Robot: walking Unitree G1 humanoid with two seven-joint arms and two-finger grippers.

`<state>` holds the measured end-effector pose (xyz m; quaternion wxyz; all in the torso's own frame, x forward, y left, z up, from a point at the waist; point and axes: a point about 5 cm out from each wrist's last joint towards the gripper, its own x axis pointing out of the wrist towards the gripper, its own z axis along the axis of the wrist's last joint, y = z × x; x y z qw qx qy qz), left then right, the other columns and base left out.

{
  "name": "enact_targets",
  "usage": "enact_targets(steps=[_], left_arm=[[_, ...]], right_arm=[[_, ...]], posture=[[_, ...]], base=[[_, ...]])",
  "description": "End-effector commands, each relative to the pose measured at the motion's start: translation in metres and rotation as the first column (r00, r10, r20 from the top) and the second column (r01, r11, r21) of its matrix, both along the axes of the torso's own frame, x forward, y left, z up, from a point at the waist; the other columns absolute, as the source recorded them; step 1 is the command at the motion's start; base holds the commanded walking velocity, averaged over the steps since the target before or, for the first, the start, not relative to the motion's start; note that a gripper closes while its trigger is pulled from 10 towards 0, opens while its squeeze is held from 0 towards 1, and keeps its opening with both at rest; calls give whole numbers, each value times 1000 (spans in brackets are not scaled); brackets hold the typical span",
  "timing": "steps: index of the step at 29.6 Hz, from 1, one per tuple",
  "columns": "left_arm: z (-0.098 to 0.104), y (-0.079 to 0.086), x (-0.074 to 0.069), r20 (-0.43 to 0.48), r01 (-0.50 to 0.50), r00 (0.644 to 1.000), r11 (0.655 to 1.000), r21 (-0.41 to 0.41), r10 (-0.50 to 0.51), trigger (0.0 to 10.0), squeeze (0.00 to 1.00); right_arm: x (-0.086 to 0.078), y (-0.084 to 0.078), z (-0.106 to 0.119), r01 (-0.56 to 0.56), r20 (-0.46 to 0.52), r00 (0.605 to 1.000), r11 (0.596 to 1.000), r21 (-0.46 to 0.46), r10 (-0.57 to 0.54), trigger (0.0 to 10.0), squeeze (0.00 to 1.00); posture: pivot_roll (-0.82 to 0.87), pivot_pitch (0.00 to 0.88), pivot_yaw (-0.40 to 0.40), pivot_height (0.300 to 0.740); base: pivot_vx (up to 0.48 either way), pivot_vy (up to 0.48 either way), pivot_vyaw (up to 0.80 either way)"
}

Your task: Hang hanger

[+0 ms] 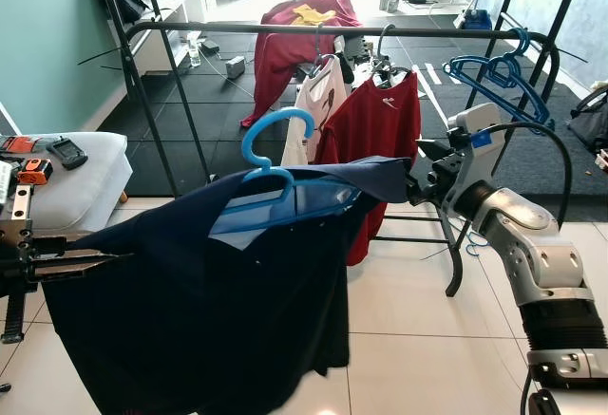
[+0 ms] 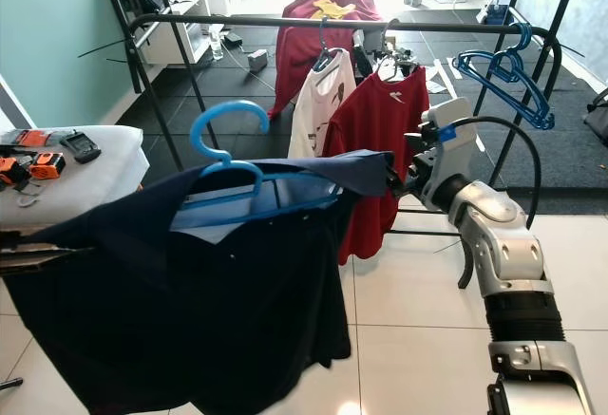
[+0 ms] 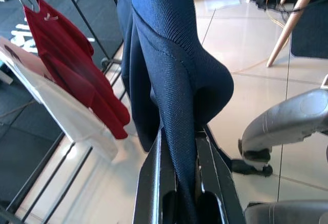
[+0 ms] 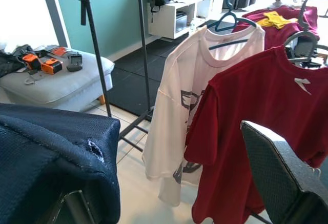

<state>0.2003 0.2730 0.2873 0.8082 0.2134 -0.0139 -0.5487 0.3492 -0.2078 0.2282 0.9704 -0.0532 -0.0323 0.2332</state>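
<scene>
The left claw (image 1: 90, 263), at nine o'clock in the head views, is pressed together on one sleeve of the navy shirt (image 1: 199, 311); the left wrist view shows the dark knit fabric (image 3: 174, 96) pinched between its two black fingers (image 3: 154, 183). The right claw (image 1: 413, 187), at about three o'clock, stands open at the opposite shoulder of the same shirt, with cloth bunched against one finger in the right wrist view. Between them the garment hangs spread out, draped on a light blue hanger (image 1: 271, 149) whose hook stands upright at the centre, free in the air and well below the rail. Beyond it, toward twelve o'clock, the black clothes rack (image 1: 323, 29) already carries a white T-shirt (image 1: 313, 111) and a red T-shirt (image 1: 380, 140) side by side, with empty blue hangers (image 1: 503, 78) near its two o'clock end. As I judge it, the shirt is on its hanger and lifted, but the hanging itself is not yet done: the hook has to be raised above the rail and set over it, likely in the free stretch toward eleven o'clock.
</scene>
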Motion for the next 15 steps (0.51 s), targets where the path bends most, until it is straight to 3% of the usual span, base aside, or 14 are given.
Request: enact_targets(steps=[1, 4, 8, 12, 15], left_arm=[[12, -4, -5, 63, 52, 997, 993, -106, -46, 10000, 0], [15, -10, -7, 76, 97, 993, 982, -164, -86, 10000, 0], [21, -27, -17, 90, 286, 958, 906, -311, -271, 10000, 0], [22, -31, -15, 111, 308, 951, 886, -346, -287, 10000, 0], [23, -40, -5, 154, 299, 954, 865, -402, -258, 10000, 0]], right_arm=[[-2, 4, -8, 6, -25, 1000, 1000, -4, -6, 10000, 0], [-2, 7, -10, -1, -31, 1000, 1000, 0, 1, 10000, 0], [-1, 14, -15, -15, -53, 998, 999, 37, 17, 10000, 0], [-1, 17, -17, -20, -59, 998, 999, 43, 23, 10000, 0], [-3, 26, -22, -47, -71, 996, 997, 53, 51, 10000, 0]], posture=[[-107, 57, 23, 740], [-107, 57, 23, 740], [-107, 51, 20, 740], [-110, 49, 21, 740], [-109, 48, 27, 740]], base=[[0, 0, 0], [0, 0, 0], [0, 0, 0], [0, 0, 0], [0, 0, 0]])
